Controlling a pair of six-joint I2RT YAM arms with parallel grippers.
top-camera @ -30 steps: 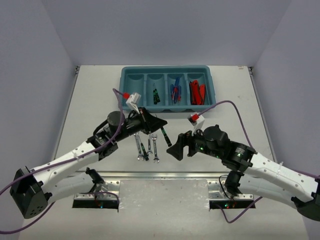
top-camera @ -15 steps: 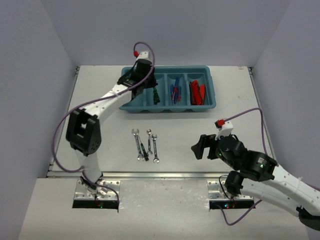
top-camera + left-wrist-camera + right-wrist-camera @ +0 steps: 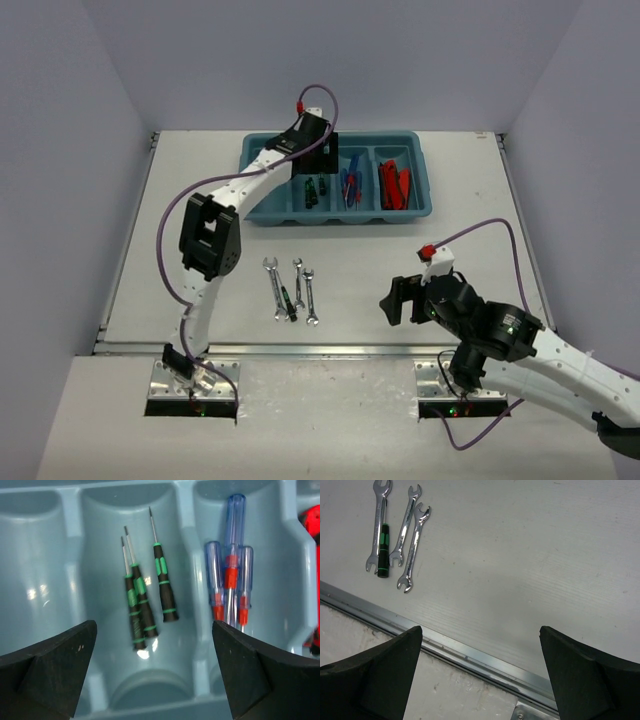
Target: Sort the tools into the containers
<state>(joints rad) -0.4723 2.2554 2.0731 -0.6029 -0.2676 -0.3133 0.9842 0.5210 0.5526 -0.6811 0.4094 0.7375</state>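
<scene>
My left gripper (image 3: 322, 160) hangs open over the teal tray (image 3: 340, 216), above its second compartment. Three green-black drivers (image 3: 145, 597) lie loose in that compartment, below and clear of the fingers (image 3: 55, 665). Blue-handled screwdrivers (image 3: 230, 580) fill the third compartment and red utility knives (image 3: 395, 185) the fourth. On the table, three silver wrenches (image 3: 272, 288) and one green-black driver (image 3: 288, 300) lie together. My right gripper (image 3: 392, 300) is open and empty near the table's front edge, to the right of the wrenches (image 3: 405, 535).
The tray's leftmost compartment (image 3: 35, 580) holds nothing visible. A metal rail (image 3: 470, 652) runs along the table's front edge under my right gripper (image 3: 481, 628). Grey walls close in the table on three sides.
My left arm swung from the table out to the tray, then opened, leaving a third green-black driver in the second compartment. My right arm pulled back to the right.
</scene>
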